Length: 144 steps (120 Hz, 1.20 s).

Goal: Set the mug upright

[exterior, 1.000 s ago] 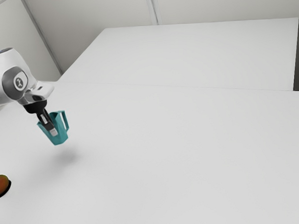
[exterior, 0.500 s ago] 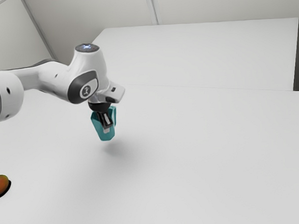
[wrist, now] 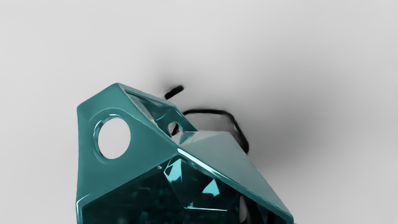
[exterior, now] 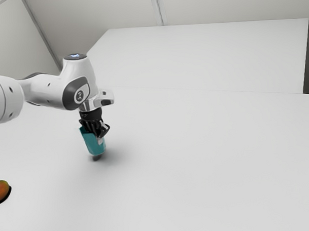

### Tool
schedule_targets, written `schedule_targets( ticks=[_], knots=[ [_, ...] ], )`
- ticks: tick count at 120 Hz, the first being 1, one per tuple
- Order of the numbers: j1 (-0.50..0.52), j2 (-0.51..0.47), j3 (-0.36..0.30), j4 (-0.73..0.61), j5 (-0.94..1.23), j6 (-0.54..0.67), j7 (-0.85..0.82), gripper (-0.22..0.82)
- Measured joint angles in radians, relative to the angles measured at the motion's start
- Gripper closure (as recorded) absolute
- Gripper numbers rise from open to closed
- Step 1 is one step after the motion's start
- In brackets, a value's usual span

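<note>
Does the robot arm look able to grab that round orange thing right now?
Probably not right now. The pincer seems busy holding the tilted blue-green mug, so it would likely have to let go of that before it could grab the orange thing.

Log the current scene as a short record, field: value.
object: faceted teal mug
hand: black two-finger hand, closed on the mug
mug pose: leaning, base lower than rim
mug opening: faces the wrist camera
base contact: cannot tell if it touches the smooth white table
other item: rounded orange-and-green object, at the exterior view's left edge
</note>
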Motion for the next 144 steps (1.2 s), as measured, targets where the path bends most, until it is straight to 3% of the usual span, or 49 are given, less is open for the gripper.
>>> schedule_targets(
  ticks=[44, 64, 111, 144],
  knots=[
    [-0.013, 0.027, 0.000, 0.005, -0.028, 0.017, -0.103, 0.78],
    [-0.014, 0.036, 0.000, 0.008, -0.039, 0.022, -0.129, 0.72],
    [-0.017, -0.003, 0.000, -0.002, -0.075, -0.005, -0.167, 0.34],
    [-0.020, -0.057, 0.000, 0.026, -0.084, -0.025, -0.178, 0.15]
  ],
)
